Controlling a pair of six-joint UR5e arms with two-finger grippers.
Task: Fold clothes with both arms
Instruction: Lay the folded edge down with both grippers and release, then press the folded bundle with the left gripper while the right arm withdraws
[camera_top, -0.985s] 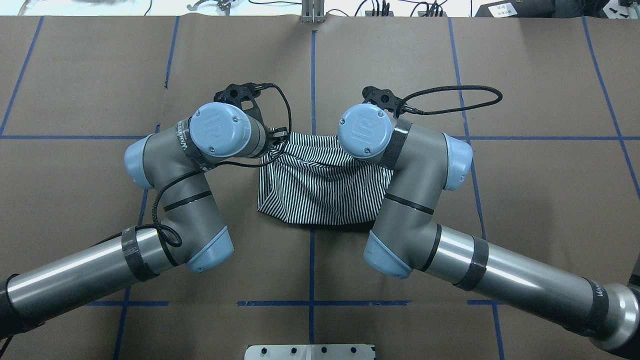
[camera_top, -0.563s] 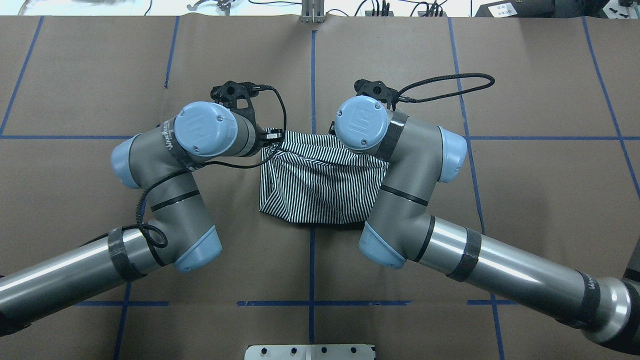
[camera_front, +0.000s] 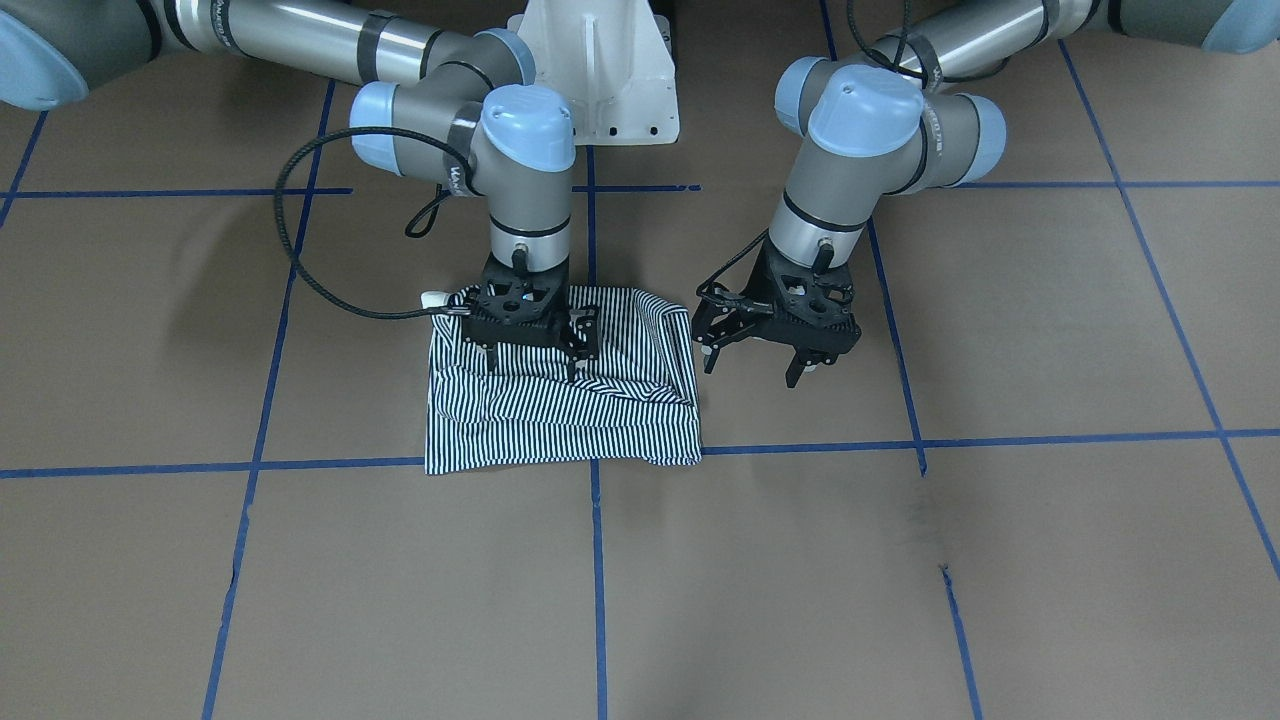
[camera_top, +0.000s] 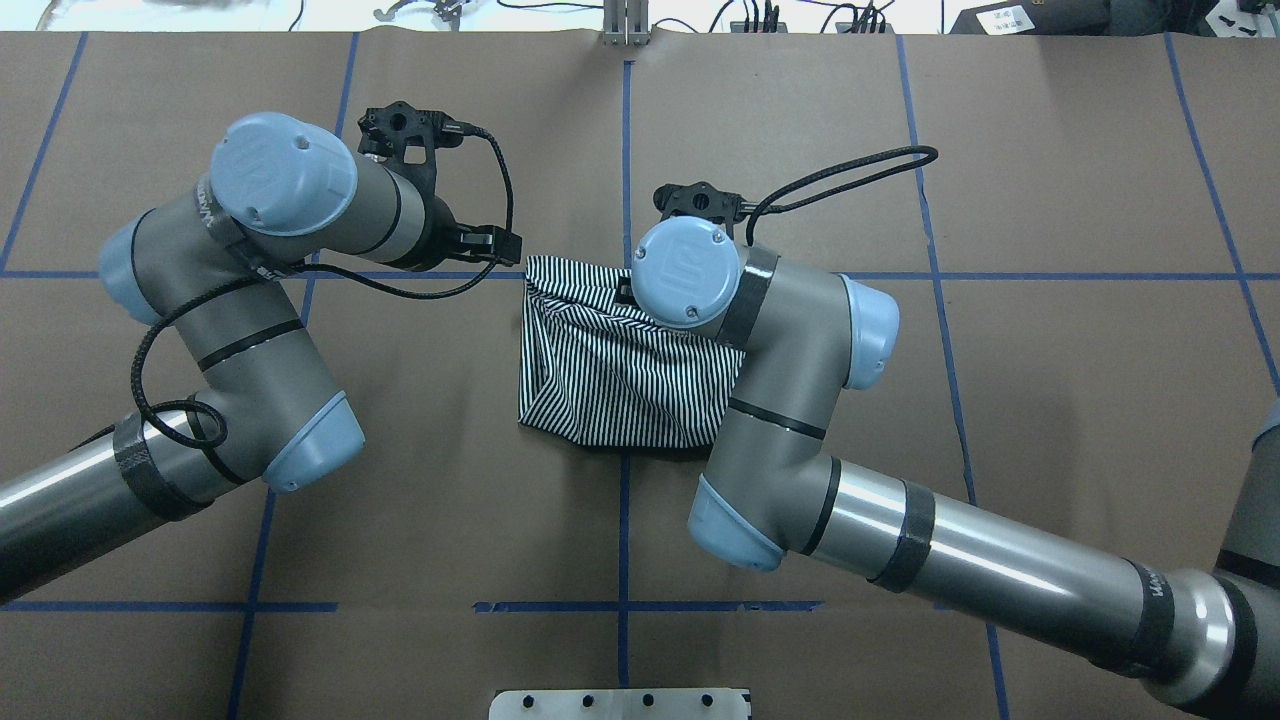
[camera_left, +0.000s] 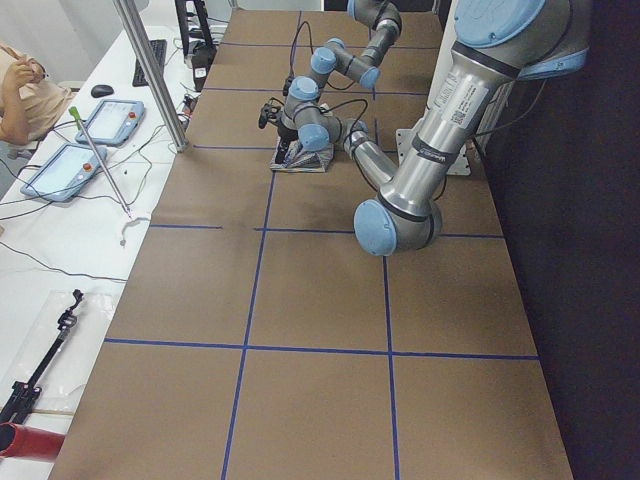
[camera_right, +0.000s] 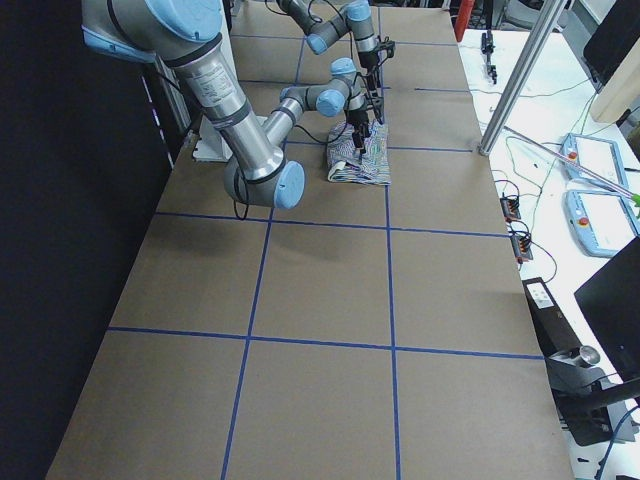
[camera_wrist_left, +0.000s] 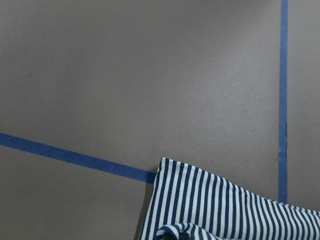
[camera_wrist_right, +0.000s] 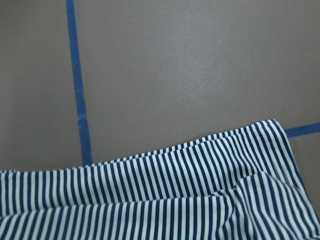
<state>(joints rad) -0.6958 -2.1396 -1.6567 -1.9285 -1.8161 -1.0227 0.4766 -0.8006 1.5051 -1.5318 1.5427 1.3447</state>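
Observation:
The striped polo shirt (camera_front: 560, 420) lies folded in a rough rectangle on the brown table, also in the overhead view (camera_top: 620, 370). My right gripper (camera_front: 532, 362) hangs at a slant over the shirt's robot-side half, fingers apart just above or on the cloth. My left gripper (camera_front: 752, 367) is open and empty, just beside the shirt's edge over bare table. In the overhead view both grippers are partly hidden under their wrists. The left wrist view shows one shirt corner (camera_wrist_left: 225, 205). The right wrist view shows the shirt's edge (camera_wrist_right: 150, 190). The collar and placket are hidden.
Blue tape lines (camera_front: 800, 445) form a grid on the brown table cover. The white pedestal base (camera_front: 600, 70) stands at the robot's side. A bench with tablets (camera_left: 60, 170) and cables runs along the far table edge, with a person at its end.
My left arm has swung away from the shirt, out to its own side, and now stands off the cloth. My right arm has shifted toward the shirt's middle. The shirt's far edge lies flatter.

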